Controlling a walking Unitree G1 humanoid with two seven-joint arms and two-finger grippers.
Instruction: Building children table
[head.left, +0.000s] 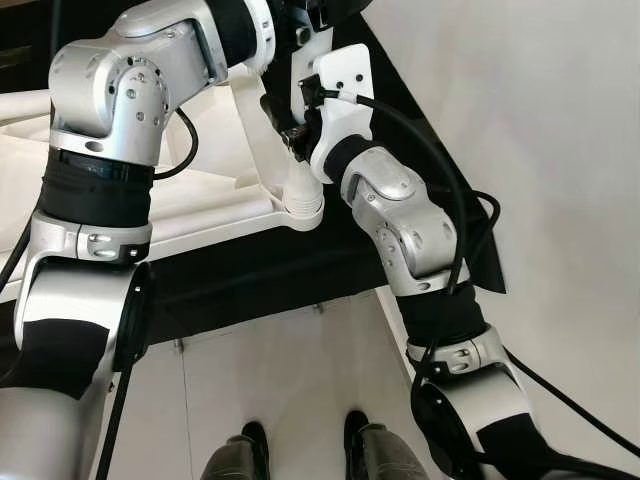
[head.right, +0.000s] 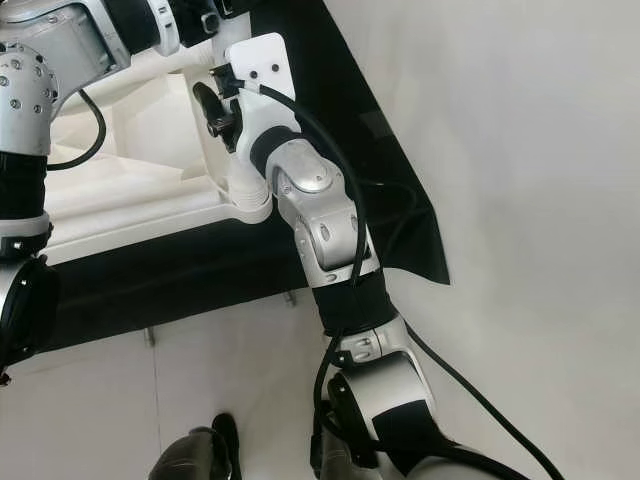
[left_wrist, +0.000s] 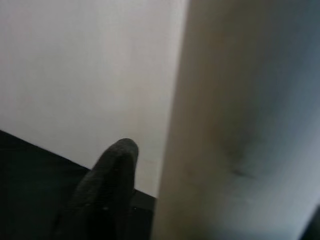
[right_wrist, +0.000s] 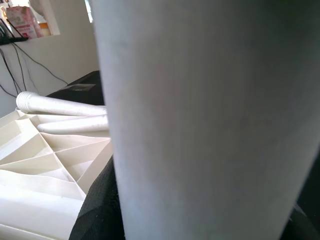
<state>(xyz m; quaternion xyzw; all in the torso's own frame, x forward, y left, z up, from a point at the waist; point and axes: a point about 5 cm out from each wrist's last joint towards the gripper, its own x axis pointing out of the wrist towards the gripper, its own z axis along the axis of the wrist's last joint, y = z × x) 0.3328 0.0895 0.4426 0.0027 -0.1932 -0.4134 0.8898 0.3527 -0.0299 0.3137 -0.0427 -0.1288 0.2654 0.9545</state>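
**Q:** Where does the table leg stand, and which step is this?

**A:** The white table leg stands in the corner socket of the overturned white tabletop, which lies ribs-up on a black mat over the pale floor. You are judged to be seating or twisting the leg home. Two loose legs lie across the ribs.

**Q:** And your pincers?

**A:** The right pincer is clamped on the leg; the left pincer lies against it, grip not discernible. Next, you likely need steady axial pressure or rotation, keeping the leg square to the socket.
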